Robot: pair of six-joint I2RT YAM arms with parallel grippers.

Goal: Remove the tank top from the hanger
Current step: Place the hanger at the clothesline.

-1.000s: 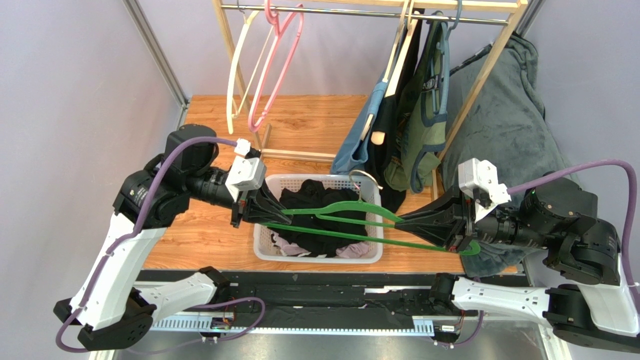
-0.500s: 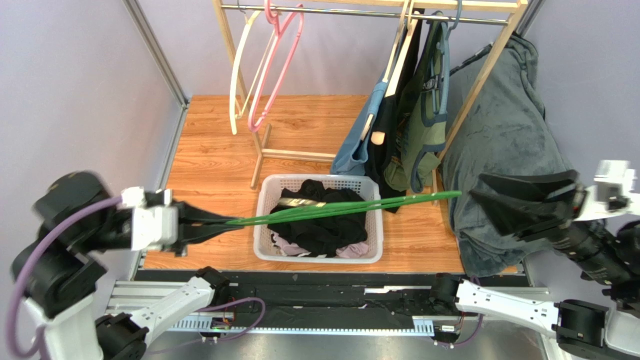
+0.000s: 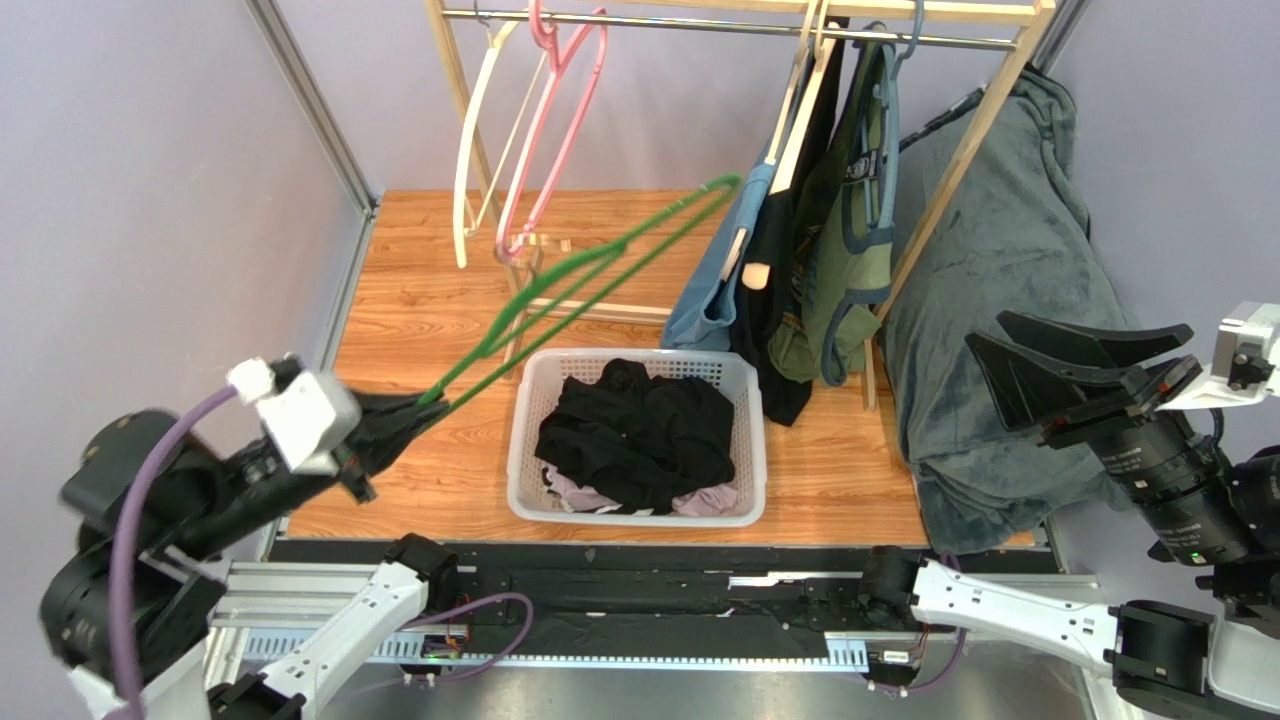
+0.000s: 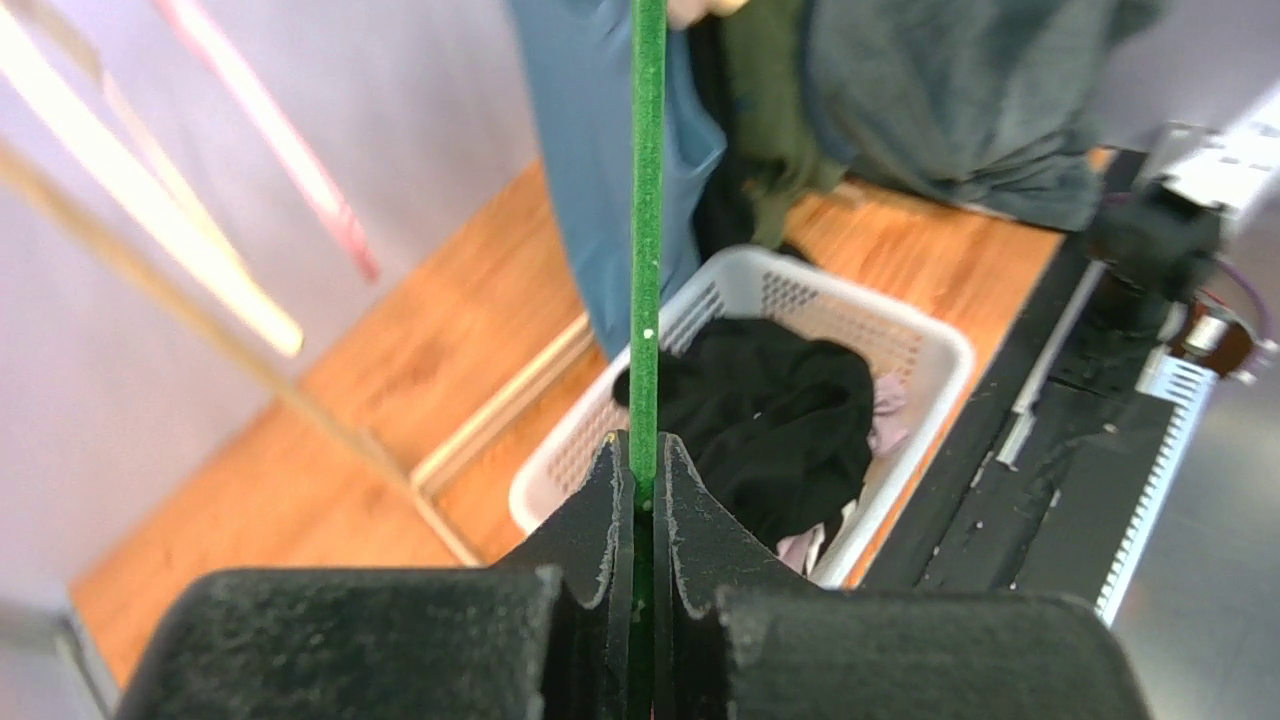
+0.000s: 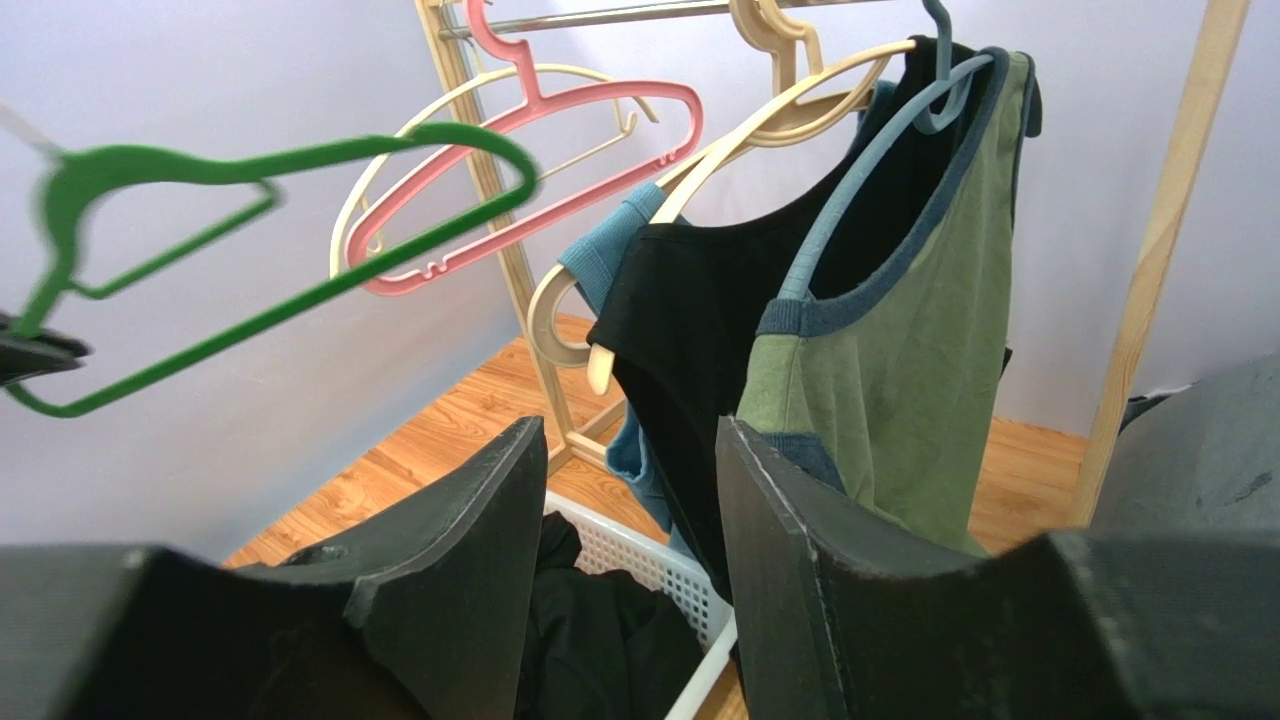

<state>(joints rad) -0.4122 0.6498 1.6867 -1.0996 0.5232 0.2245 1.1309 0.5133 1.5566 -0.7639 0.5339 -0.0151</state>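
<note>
Tank top (image 3: 639, 435), black, lies heaped in the white basket (image 3: 522, 450) at the table's (image 3: 421, 300) near edge, off the green hanger (image 4: 646, 225). That hanger slants up over the table's left half toward the rack (image 3: 969, 150), its low end pinched in the left tool (image 4: 642, 465). Past the right edge, the right tool (image 5: 628, 450) stands wide and empty.

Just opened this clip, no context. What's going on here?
The left gripper has its fingers shut on one end of a green hanger, holding it bare and angled up toward the clothes rack. A black garment, apparently the tank top, lies heaped in the white basket, apart from the hanger, so the removal looks done. The right gripper is open and empty, off to the right by the grey blanket.
</note>
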